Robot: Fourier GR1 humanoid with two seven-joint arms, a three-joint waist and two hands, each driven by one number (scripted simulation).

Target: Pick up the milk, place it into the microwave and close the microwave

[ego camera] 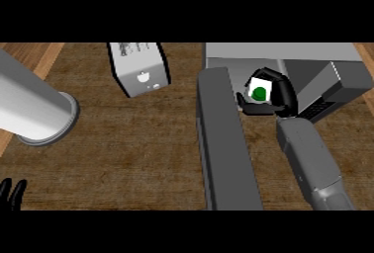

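Observation:
The milk [260, 91] is a small white carton with a green dot on its face. My right hand [283, 95] is curled round it, fingers over its top and right side, thumb under it. The hand holds the carton at the open front of the grey microwave [292, 55] at the upper right. The microwave's door [225, 143] stands open, swung out toward me as a long grey slab just left of the hand. My left hand [12, 193] shows only as fingertips at the lower left edge, fingers up, resting.
A white carton-like box [140, 69] with printed markings lies at the top centre of the wooden counter [131, 158]. A large white cylinder [33, 106] stands at the left. My right forearm [312, 165] runs up the right side beside the door.

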